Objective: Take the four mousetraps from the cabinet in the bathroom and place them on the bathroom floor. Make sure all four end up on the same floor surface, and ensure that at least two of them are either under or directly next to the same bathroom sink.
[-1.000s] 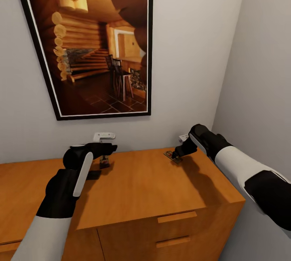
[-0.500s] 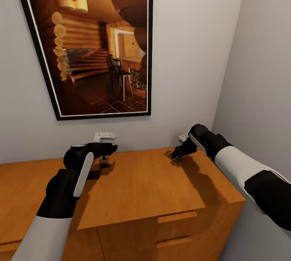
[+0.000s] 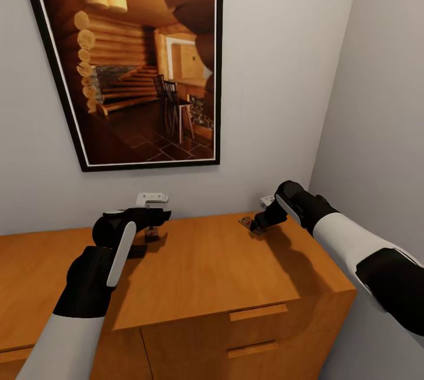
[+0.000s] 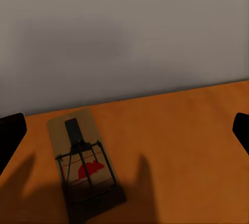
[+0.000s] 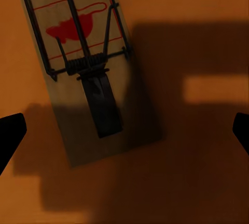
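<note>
Left gripper [image 3: 154,222]: fingers apart, poised over a mousetrap [image 4: 83,164] lying flat, likely to grasp it.
Right gripper [image 3: 257,225]: fingers apart above the right mousetrap [image 5: 83,63].
Cabinet [image 3: 194,274]: both traps lie on its far edge.

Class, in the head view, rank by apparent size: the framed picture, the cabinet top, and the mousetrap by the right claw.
1. Cabinet top, roughly level with
2. framed picture; unsure which is larger.
3. Mousetrap, smallest.

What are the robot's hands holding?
Nothing: both the left gripper and right gripper are open, each above a mousetrap lying on the cabinet.
</note>
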